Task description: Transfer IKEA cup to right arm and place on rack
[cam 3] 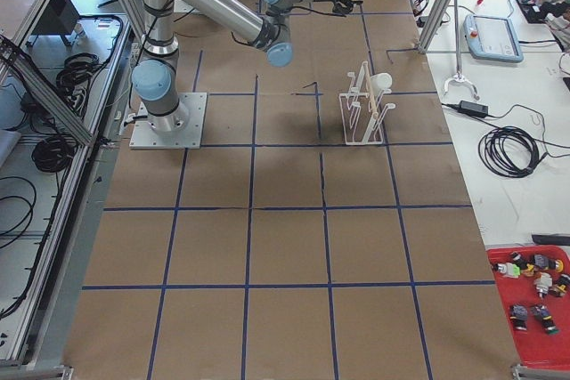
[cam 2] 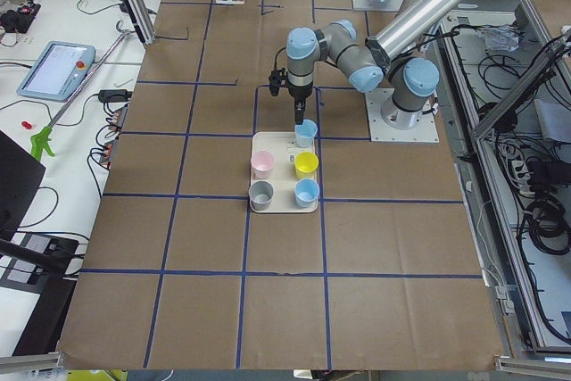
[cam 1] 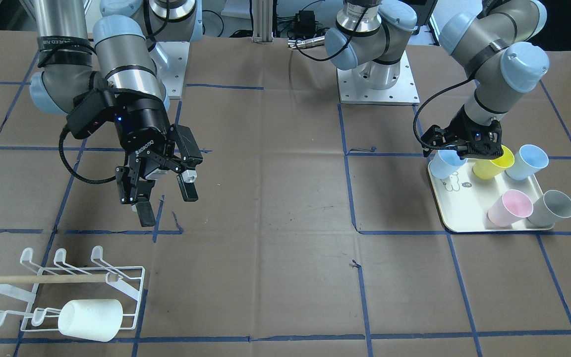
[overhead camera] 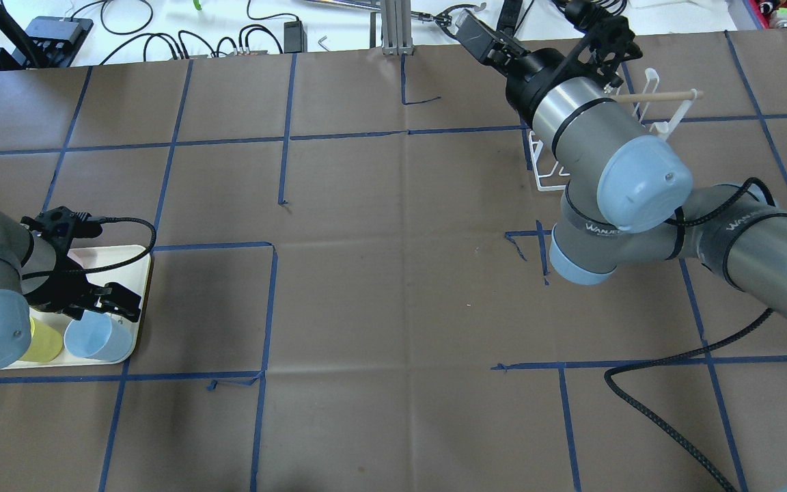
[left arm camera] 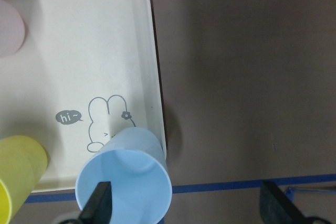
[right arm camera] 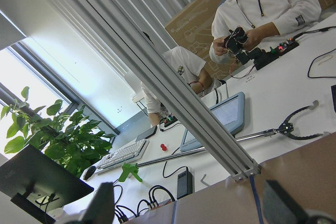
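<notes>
A pale-blue IKEA cup point(left arm camera: 125, 176) stands upright at the corner of a cream tray point(left arm camera: 79, 51). My left gripper point(left arm camera: 186, 205) hangs open just above it. One fingertip point(left arm camera: 97, 205) is over the cup's mouth and the other is well outside the rim. The front view shows the same cup point(cam 1: 445, 164) under the left gripper point(cam 1: 466, 150). The right arm holds my right gripper point(cam 1: 166, 203) open and empty above the table, some way from the rack point(cam 1: 67, 277). A white cup point(cam 1: 89, 320) lies on the rack's prongs.
On the tray point(cam 1: 464, 208) also stand a yellow cup point(cam 1: 492, 164), a second blue cup point(cam 1: 528, 161), a pink cup point(cam 1: 509, 207) and a grey cup point(cam 1: 553, 208). Blue tape lines cross the brown table. People sit at a desk beyond the table's far edge.
</notes>
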Motion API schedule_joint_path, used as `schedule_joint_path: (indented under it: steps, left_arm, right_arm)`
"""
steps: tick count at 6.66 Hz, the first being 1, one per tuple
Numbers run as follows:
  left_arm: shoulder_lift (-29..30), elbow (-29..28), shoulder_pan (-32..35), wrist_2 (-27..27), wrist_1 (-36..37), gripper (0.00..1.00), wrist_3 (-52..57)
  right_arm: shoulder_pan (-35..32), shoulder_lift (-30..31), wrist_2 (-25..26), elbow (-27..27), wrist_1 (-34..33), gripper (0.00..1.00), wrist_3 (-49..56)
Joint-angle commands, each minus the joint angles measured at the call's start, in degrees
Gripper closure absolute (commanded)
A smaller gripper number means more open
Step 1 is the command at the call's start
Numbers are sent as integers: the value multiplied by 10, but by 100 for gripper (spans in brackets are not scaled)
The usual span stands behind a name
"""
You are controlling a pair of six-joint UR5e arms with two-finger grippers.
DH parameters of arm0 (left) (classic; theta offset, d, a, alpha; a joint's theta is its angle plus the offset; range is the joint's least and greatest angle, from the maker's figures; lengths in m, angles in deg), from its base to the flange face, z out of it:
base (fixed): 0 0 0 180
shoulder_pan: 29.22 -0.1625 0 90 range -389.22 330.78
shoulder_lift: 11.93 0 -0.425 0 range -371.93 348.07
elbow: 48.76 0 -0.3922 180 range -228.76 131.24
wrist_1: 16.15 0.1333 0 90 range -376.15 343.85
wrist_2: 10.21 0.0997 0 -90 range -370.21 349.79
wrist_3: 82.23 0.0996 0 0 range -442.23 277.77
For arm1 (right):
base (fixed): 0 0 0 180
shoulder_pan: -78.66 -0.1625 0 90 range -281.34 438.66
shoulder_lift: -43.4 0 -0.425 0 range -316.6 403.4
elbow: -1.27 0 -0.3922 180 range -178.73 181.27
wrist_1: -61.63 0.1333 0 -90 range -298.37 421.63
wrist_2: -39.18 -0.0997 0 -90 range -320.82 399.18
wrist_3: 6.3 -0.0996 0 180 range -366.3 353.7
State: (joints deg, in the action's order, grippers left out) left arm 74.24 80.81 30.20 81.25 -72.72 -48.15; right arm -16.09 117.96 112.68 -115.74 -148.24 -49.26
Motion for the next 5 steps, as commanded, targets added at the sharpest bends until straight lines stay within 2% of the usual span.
schedule_joint_path:
  steps: [1, 3, 4, 5]
  left_arm:
    - [24, 13, -11, 14, 33, 1, 1]
    - [22, 16, -12, 18, 25, 4, -2]
    - [19, 15, -13, 19, 10, 20, -2]
    - [11, 15, -14, 19, -2, 54, -2]
  right_arm:
    - [-19, 4, -5, -22, 0, 0, -183]
    - [-26, 2, -46, -22, -2, 0, -418]
    - [-26, 2, -44, -22, -13, 0, -489]
    - [-28, 1, -37, -22, -12, 0, -491]
